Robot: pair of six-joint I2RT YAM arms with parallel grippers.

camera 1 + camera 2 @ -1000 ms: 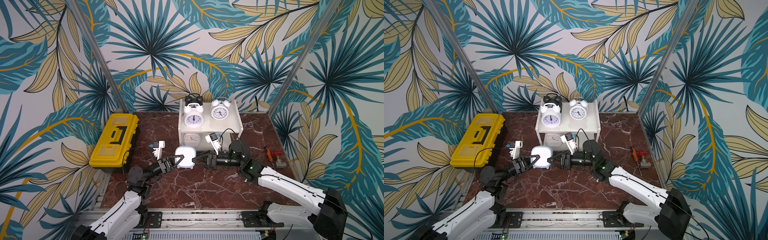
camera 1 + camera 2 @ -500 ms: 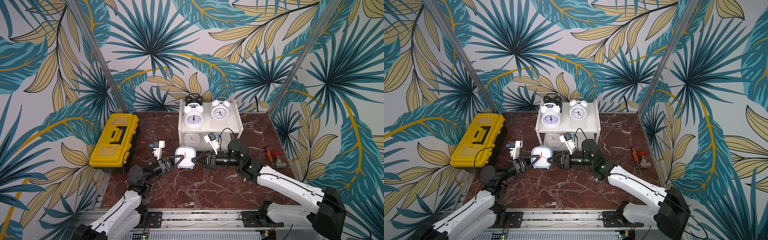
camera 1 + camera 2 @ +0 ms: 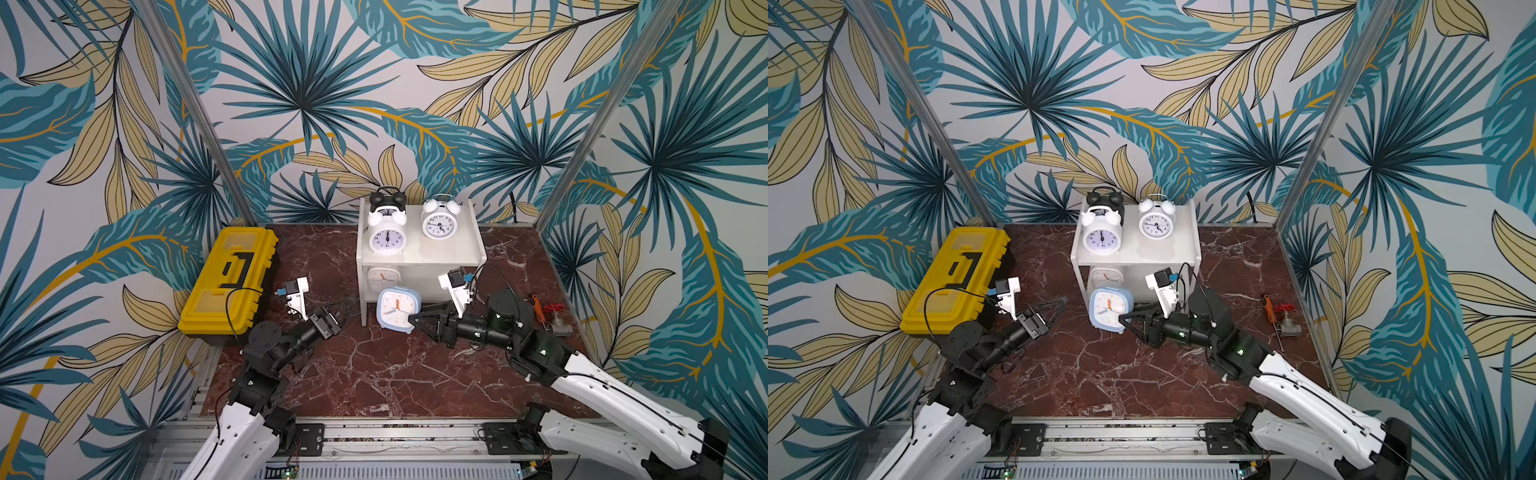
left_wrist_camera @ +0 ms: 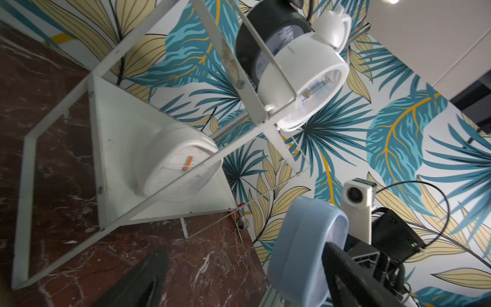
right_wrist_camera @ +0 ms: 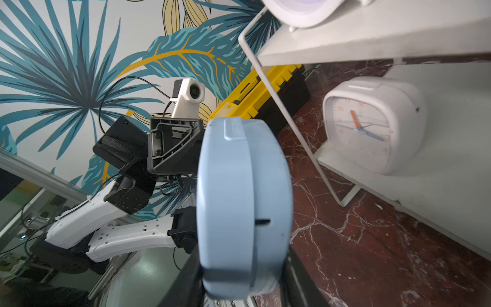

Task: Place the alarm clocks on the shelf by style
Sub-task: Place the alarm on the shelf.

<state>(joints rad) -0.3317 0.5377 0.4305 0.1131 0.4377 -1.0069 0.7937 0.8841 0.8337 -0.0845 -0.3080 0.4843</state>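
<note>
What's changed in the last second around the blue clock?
The left gripper opened, let go of the light blue clock and backed off toward the yellow toolbox. The right gripper alone holds it now, tipped upright and nudged toward the shelf. The four clocks on the shelf and the toolbox stayed put.

Clerk: Clocks, twin-bell type?
Checker: Three: black twin-bell clock (image 3: pixel 387 200), left white twin-bell clock (image 3: pixel 387 237), right white twin-bell clock (image 3: pixel 439 223).
Clerk: Rounded-square type?
Checker: Two: white square clock (image 3: pixel 383 277), light blue square clock (image 3: pixel 397 309) (an orange hand on each). Five clocks altogether.
Clerk: Remaining stock?
Checker: One shelf (image 3: pixel 455 249), two tiers. One yellow toolbox (image 3: pixel 230 282), one red-wheeled valve (image 3: pixel 556 322), one orange-handled tool (image 3: pixel 536 305). Two robot arms: left arm (image 3: pixel 266 345), right arm (image 3: pixel 615 395).
</note>
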